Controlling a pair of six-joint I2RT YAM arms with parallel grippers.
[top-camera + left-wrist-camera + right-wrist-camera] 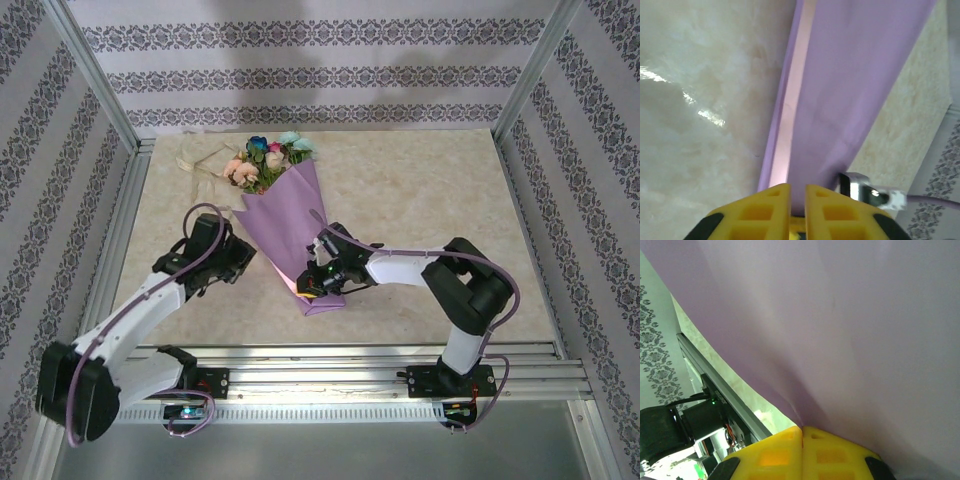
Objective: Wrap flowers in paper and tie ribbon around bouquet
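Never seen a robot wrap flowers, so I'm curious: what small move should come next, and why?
Probably the left hand should head for the folded left edge of the lilac paper to hold it, while the right hand holds that edge folded over near the bottom.

The thin lilac-purple wrapping paper (290, 240) looks smooth and matt, with soft creases and a faint sheen along one folded edge. The beige marble-patterned tabletop (430, 200) is smooth and glossy, with bright reflections. The blocky yellow fingers (765, 210) of the left gripper (798, 188) look like matt moulded plastic, as do those of the right gripper (802, 430). The silver frame rail (350, 358) is dull, ribbed metal.
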